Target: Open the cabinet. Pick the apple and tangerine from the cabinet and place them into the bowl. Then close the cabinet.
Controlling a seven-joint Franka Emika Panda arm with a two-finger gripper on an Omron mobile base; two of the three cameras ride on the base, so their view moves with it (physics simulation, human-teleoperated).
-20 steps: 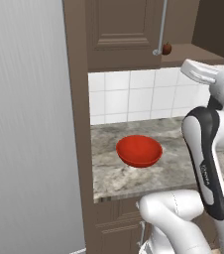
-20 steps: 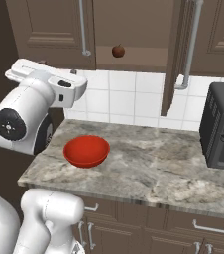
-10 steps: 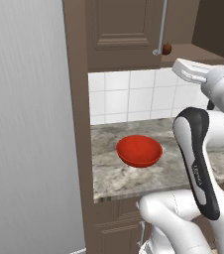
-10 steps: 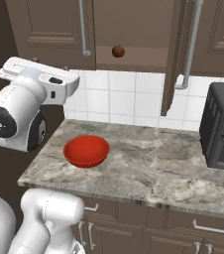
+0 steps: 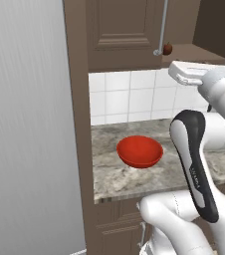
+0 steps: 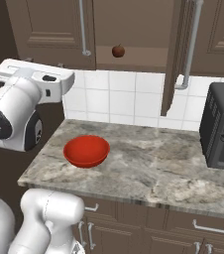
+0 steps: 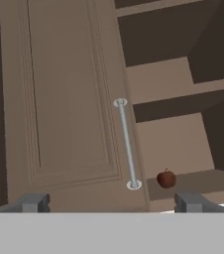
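Gripper (image 7: 111,203) jaws spread wide, holding nothing. Apple (image 7: 166,178) sits on the cabinet (image 7: 59,99) shelf ahead, nearer the right fingertip (image 7: 191,202).

cabinet (image 6: 134,30): dark brown, right door swung open, left door shut
apple (image 7: 166,178): dark red, on bottom shelf, at 3 o'clock of left door's handle base
bowl (image 6: 86,151): glossy red, upright on counter

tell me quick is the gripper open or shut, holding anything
Gripper: open, jaws wide apart and empty, facing the cabinet door; apple on the shelf ahead.
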